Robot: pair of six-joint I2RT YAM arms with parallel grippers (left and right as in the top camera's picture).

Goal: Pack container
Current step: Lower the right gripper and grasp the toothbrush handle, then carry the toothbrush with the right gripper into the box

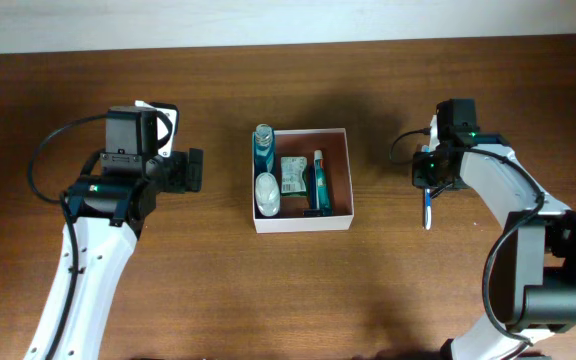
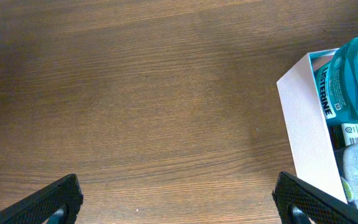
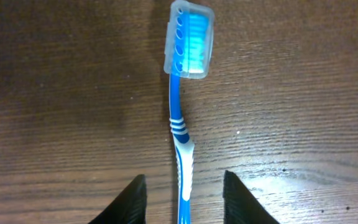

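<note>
Brown wood with a fine dark grain makes the worktop (image 1: 298,290); at its far edge a pale strip (image 1: 288,20) shows, and I cannot tell what it is. There is one container (image 1: 303,225), with white walls and a reddish-brown inside, at the middle of the worktop between the two arms. Four things lie in it: a whitish rounded item (image 1: 267,192) in the near left corner, a teal Listerine bottle (image 1: 263,145) behind it, a small packet (image 1: 292,175) in the middle, and a blue item (image 1: 318,180) at the right. One toothbrush (image 3: 180,124), with a clear cap on its head, lies on the worktop to the right of the container, apart from it. The left tool (image 2: 179,211) is spread wide and holds nothing, near the container's left wall. The right tool (image 3: 184,199) is partly spread, with one finger on each side of the toothbrush handle and not gripping it.
</note>
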